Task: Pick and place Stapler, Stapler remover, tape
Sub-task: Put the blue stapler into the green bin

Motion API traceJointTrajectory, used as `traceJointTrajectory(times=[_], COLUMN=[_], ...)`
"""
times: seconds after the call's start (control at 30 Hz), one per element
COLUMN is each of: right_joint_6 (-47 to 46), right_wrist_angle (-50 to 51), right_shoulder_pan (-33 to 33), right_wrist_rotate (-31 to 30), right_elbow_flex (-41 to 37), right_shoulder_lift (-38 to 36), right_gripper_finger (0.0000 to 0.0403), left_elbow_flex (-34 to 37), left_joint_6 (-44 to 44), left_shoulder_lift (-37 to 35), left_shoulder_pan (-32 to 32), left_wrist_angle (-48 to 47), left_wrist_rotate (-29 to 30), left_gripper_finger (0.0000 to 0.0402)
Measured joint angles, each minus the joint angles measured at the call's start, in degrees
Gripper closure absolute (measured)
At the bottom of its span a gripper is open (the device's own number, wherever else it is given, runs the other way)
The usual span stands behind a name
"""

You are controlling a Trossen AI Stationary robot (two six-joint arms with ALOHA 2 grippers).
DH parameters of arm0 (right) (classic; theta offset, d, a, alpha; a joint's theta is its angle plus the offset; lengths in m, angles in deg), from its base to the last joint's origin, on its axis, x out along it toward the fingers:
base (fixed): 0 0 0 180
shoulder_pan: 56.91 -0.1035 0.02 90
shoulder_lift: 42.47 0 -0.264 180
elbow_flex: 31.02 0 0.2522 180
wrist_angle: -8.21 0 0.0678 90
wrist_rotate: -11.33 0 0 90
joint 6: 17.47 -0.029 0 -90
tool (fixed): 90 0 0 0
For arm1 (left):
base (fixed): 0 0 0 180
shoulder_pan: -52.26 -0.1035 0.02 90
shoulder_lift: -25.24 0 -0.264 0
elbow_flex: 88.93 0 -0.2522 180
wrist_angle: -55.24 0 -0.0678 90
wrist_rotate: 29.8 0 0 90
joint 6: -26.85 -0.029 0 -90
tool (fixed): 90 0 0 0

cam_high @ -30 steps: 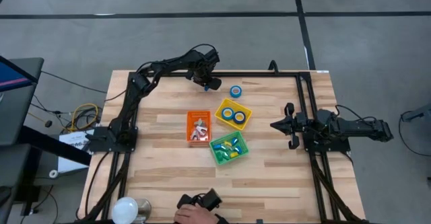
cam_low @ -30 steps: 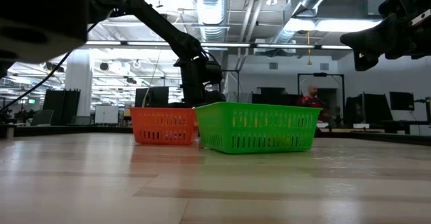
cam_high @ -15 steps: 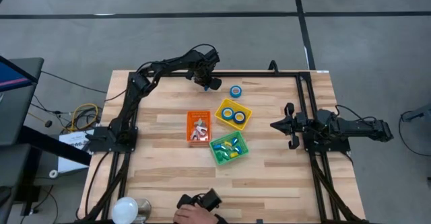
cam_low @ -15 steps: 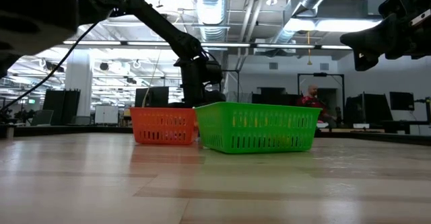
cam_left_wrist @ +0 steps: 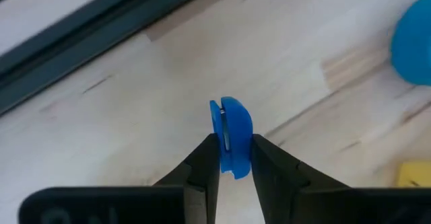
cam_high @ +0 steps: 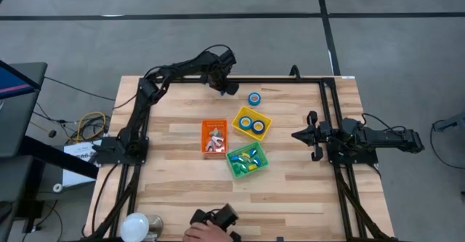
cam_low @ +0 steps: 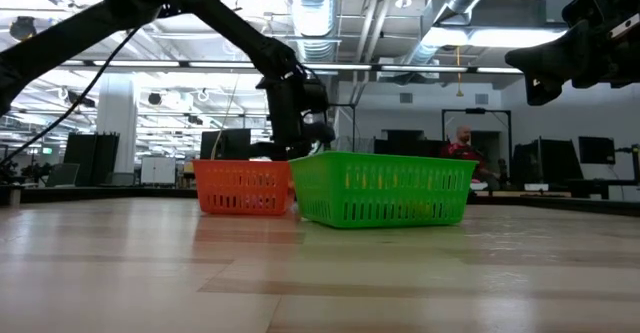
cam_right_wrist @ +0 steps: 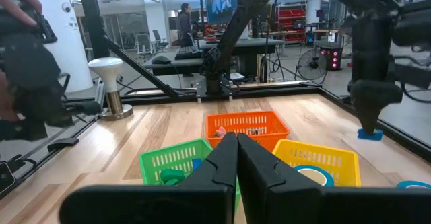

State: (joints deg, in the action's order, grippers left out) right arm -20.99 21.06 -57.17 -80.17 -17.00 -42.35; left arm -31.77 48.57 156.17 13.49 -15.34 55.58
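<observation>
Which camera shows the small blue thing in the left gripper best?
The left wrist view: the small blue thing stands on edge, pinched between the left gripper fingers, filling the centre. The right wrist and high views show it only as a small blue bit under that gripper; in the low view I cannot make it out.

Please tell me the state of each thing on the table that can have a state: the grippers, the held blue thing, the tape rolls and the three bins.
left gripper: shut on a small blue thing, near the table's far edge
held blue thing: upright on edge between the fingers
right gripper: shut, empty, waiting at the right side
loose tape roll: flat on the table
yellow bin: holds two tape rolls
orange bin: holds items
green bin: holds items
</observation>
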Motion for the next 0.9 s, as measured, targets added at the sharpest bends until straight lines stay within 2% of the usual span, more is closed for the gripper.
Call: traceJointTrajectory(times=[0.5, 0.9], right_joint_6=[0.0, 0.0], right_wrist_angle=[0.0, 0.0], right_shoulder_pan=[0.0, 0.0], right_wrist_rotate=[0.0, 0.0], right_elbow_flex=[0.0, 0.0], right_shoulder_lift=[0.0, 0.0], right_gripper_finger=[0.0402, 0.0402], left_elbow_flex=[0.0, 0.0], left_joint_6=[-0.1, -1.7], left_shoulder_lift=[-8.7, -14.0], left_shoulder_pan=[1.2, 7.8], left_wrist_angle=[-1.5, -4.4], left_wrist_rotate=[0.1, 0.1], left_gripper_finger=[0.0336, 0.0338])
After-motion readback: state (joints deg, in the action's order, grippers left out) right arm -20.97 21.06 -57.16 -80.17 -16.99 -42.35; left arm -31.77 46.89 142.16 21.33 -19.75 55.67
